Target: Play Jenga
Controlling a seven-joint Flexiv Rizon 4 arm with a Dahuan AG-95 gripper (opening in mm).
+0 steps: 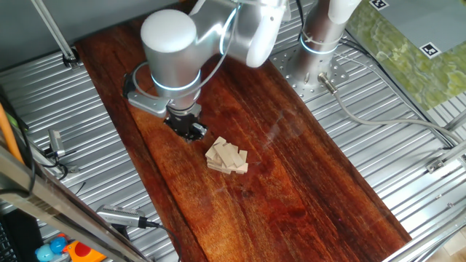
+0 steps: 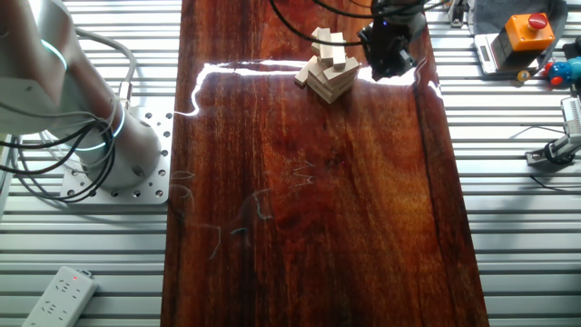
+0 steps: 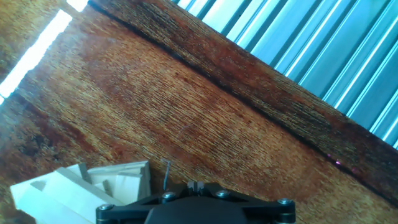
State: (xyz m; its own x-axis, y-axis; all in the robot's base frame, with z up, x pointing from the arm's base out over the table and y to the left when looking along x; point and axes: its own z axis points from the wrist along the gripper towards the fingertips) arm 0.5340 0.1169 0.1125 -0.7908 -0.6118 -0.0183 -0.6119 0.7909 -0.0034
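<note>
The robot's black two-finger gripper (image 1: 188, 128) is hanging low over the dark reddish-brown wooden board (image 1: 306, 175) that is lying along the ribbed metal desk (image 1: 95, 167), and it is sitting just beside the Jenga (image 1: 226, 156), a small stack of pale, light-tan wooden blocks laid in crossed layers. The stack is resting on the board near the end where the gripper is working, about midway between the long edges; in the other fixed view it is showing near the top of the board with the gripper (image 2: 388, 50) right next to it.

To my eye the arm is lining up for a block, not yet touching one: there is a sliver of board between the gripper and the stack in both fixed views. The jaws are together, and the hand view is showing only the dark mount at the bottom edge with the pale blocks (image 3: 81, 186) off to its lower left.

The next move, I would judge, is calling for a small sideways approach at the height of one layer, pushing or pinching a single block along its own length so the rest is not dragged with it.

The stack is looking skewed, with layers fanned out of square. The top blocks are pointing roughly along the board, the layer beneath crossing them; the long axes are lying flat, and the stack is low rather than tall.
</note>
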